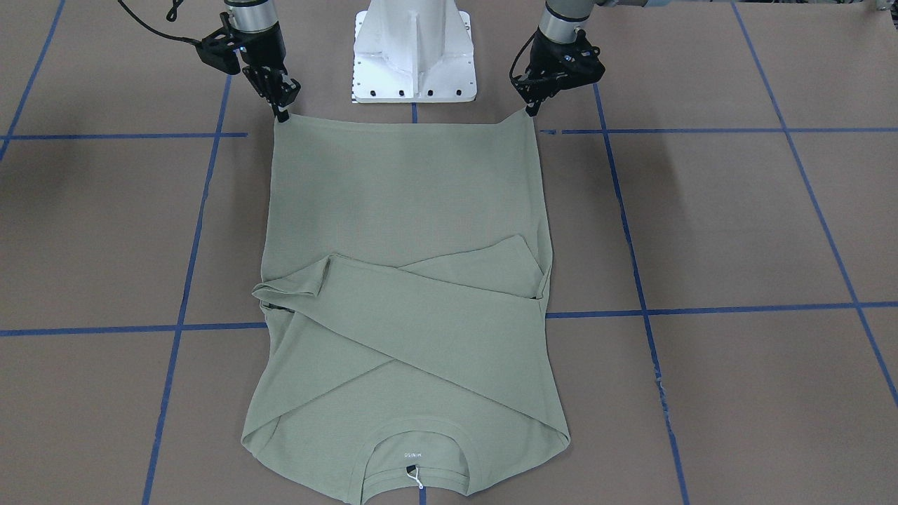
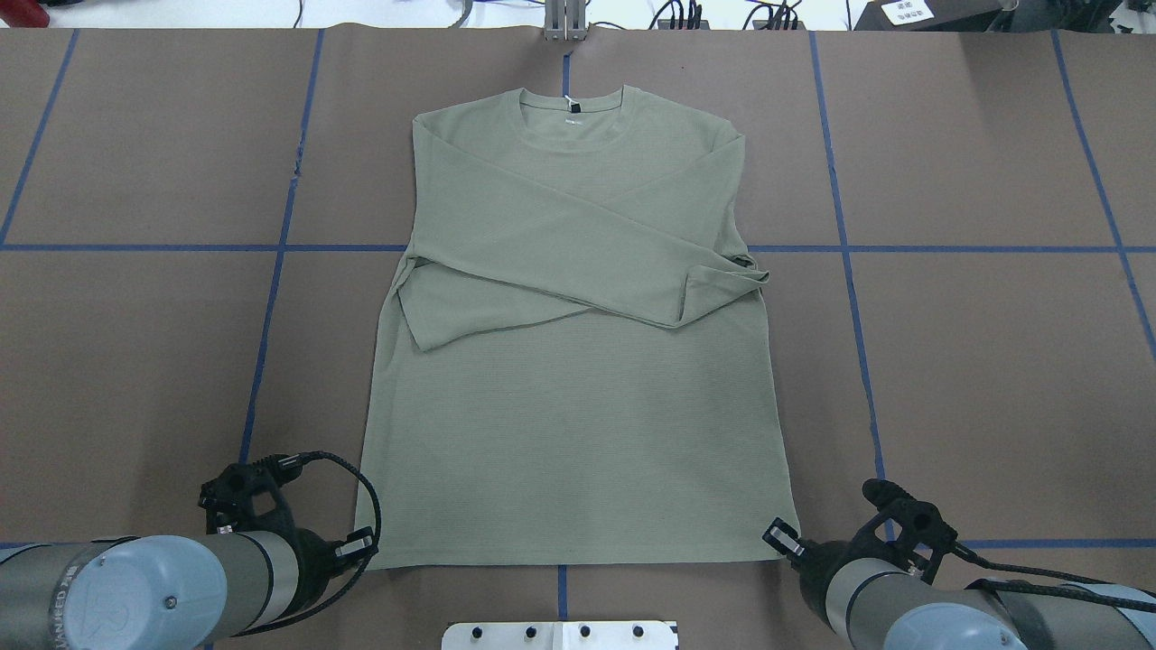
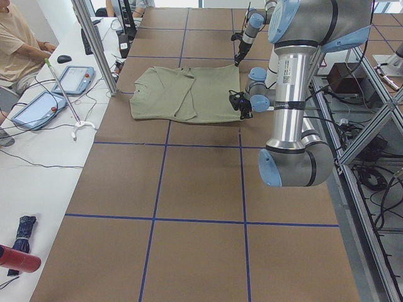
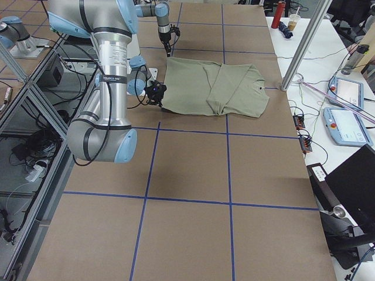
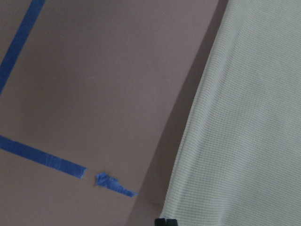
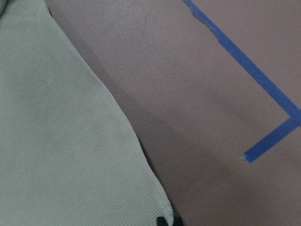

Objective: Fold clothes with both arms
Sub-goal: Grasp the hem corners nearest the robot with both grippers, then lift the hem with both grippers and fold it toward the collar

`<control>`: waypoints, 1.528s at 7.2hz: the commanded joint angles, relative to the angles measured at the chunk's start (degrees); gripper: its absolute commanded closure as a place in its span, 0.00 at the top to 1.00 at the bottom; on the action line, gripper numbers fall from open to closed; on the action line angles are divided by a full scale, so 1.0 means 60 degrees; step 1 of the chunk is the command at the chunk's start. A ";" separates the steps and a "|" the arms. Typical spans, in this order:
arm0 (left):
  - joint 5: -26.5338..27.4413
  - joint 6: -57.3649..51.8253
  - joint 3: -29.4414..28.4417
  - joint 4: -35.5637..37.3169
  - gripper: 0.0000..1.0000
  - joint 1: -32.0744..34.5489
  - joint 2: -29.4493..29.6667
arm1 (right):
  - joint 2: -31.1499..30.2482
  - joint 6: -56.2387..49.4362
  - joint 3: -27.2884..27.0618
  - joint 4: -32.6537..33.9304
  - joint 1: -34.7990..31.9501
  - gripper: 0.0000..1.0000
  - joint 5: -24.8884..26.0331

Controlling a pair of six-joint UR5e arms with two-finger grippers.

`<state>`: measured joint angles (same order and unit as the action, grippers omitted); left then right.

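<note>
Collar sits nearest in front-facing view, at far end from robot; shirt lies flat on table, sleeves crossed over chest. Long axis runs straight out from base, hem on robot's side. L gripper pinches hem corner on its side, R gripper the other; both look clamped on fabric, corners drawn to small peaks. Rest of shirt lies fwd of both grippers, so next move prob needs hem carried evenly toward collar

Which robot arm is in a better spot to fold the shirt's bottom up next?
Neither wins, left and right match. The left tool pinches one bottom corner of the shirt, the right tool the other, so both can probably lift together.
</note>
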<state>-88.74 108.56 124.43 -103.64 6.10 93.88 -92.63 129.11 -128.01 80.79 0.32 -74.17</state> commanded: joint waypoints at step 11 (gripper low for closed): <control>-0.1891 -0.3761 0.0203 0.0955 0.00 0.4190 0.2304 | 0.3342 -0.5702 0.1092 0.1869 -0.6095 0.00 -0.4642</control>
<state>-97.66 90.50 131.23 -98.01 25.03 102.94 -81.76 103.19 -129.67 88.24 -28.19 -96.88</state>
